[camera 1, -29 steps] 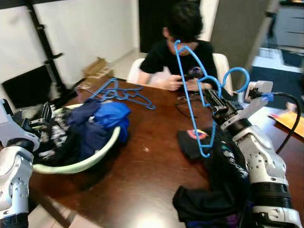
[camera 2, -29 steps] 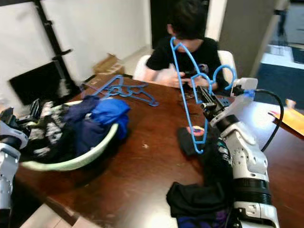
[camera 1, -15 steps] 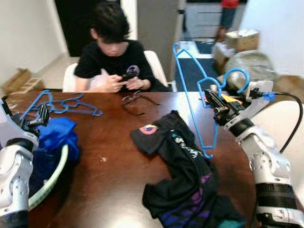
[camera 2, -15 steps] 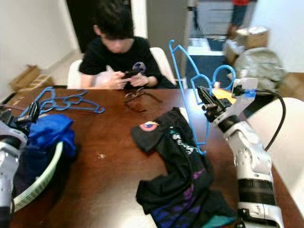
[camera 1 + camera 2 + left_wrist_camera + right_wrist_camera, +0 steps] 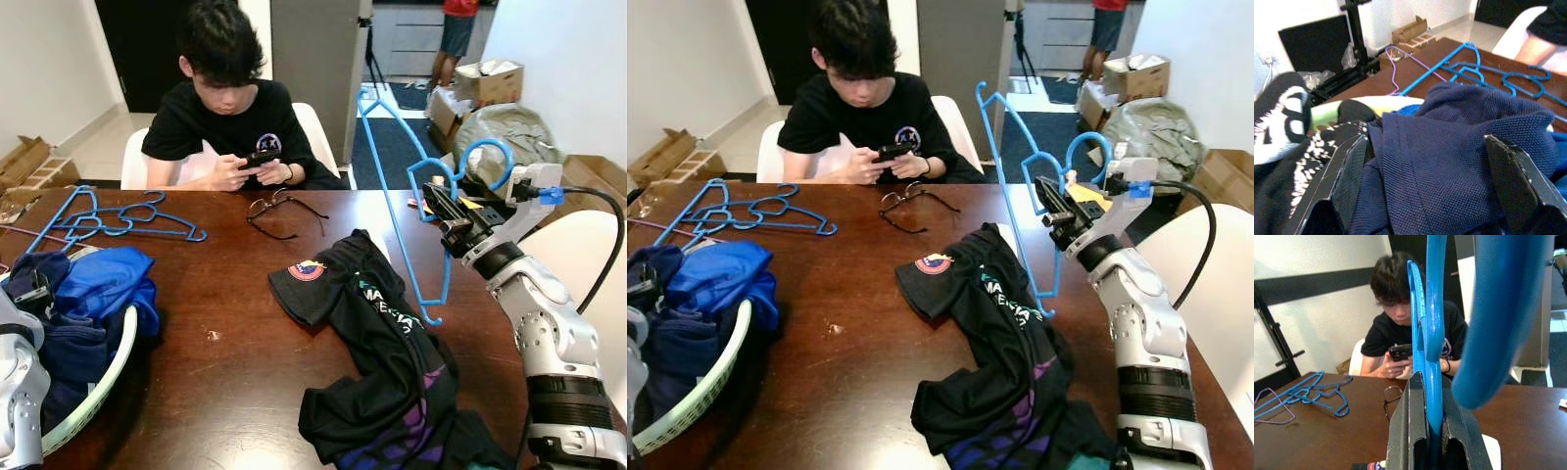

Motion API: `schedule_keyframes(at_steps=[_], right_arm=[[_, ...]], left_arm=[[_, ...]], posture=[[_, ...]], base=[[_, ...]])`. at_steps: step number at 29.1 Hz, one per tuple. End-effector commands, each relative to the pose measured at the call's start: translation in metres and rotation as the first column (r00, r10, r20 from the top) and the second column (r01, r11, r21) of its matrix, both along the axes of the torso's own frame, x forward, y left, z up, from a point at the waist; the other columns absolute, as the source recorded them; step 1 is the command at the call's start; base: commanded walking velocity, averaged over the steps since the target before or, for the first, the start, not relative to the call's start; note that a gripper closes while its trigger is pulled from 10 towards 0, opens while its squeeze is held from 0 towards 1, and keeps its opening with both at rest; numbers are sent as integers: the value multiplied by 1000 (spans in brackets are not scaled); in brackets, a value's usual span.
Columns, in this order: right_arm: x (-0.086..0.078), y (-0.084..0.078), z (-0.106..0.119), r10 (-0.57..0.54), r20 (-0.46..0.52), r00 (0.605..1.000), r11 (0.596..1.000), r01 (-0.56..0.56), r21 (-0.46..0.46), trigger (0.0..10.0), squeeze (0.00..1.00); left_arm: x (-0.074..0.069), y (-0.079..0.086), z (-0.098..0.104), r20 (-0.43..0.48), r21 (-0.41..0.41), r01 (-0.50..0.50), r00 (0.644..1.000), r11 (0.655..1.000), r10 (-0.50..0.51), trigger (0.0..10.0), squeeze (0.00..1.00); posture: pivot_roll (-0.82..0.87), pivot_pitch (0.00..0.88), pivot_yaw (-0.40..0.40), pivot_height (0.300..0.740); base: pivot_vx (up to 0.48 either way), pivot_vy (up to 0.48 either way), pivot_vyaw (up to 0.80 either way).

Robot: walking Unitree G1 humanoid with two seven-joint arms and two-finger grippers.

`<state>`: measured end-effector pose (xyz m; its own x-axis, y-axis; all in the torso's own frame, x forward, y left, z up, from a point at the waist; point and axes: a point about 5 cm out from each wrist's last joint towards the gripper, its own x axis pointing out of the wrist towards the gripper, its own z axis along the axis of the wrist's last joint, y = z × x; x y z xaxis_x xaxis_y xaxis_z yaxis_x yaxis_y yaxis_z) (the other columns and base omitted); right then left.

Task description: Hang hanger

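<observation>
A blue plastic hanger [image 5: 432, 318] stands upright in the air over the right side of the brown table [image 5: 235, 294], hook to the right. My right gripper [image 5: 438, 201] is shut on the hanger [image 5: 1432, 308] just below the hook, fingers [image 5: 1405, 431] pinching its bar. My left gripper [image 5: 1425, 171] is open, hovering over navy clothes [image 5: 1459, 142] in the pale green basket [image 5: 98, 387] at the table's left edge.
A person [image 5: 230, 108] sits at the far side holding a phone. A pile of blue hangers [image 5: 118, 215] lies at far left, glasses [image 5: 279, 211] in the middle, a black T-shirt [image 5: 382, 333] in front of me. A white chair [image 5: 578, 255] stands at right.
The camera has swung right and steadied, so the basket now sits at the left edge. My right gripper still holds the hanger in the same pose. The left arm sits lower.
</observation>
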<state>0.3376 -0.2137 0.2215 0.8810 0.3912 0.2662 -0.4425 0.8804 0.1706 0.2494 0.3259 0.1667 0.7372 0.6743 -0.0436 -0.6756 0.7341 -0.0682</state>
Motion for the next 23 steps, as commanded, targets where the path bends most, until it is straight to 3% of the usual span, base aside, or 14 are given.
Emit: schedule_keyframes(at_steps=[1, 13, 14, 17, 18, 23], right_arm=[[2, 5, 0, 12, -6, 1000, 1000, -12, -3, 10000, 0], [1, 4, 1, 2, -8, 1000, 1000, -2, -13, 10000, 0], [1, 3, 1, -3, -7, 1000, 1000, 2, -14, 10000, 0], [1, 3, 1, -6, -6, 1000, 1000, 6, -15, 10000, 0], [1, 3, 2, -8, -6, 1000, 1000, 8, -15, 10000, 0], [2, 2, 3, -15, -1, 1000, 1000, 15, -17, 10000, 0]], left_arm=[[0, 0, -5, -29, -17, -11, 1000, 1000, 11, 10000, 0], [6, -6, -16, -52, -108, 33, 998, 994, -38, 10000, 0], [6, -8, -19, -57, -122, 34, 998, 992, -41, 4784, 0], [6, -10, -22, -60, -133, 35, 997, 991, -43, 4471, 0], [5, -11, -23, -62, -139, 35, 997, 990, -44, 0, 0], [5, -10, -25, -63, -147, 34, 997, 988, -44, 0, 0]], posture=[[93, 0, -24, 735], [76, 0, -21, 735], [76, 0, -21, 735], [76, 0, -22, 735], [75, 0, -21, 735], [75, 0, -19, 735]], base=[[0, 0, 0], [0, 0, 0], [0, 0, 0], [0, 0, 0], [0, 0, 0], [0, 0, 0]])
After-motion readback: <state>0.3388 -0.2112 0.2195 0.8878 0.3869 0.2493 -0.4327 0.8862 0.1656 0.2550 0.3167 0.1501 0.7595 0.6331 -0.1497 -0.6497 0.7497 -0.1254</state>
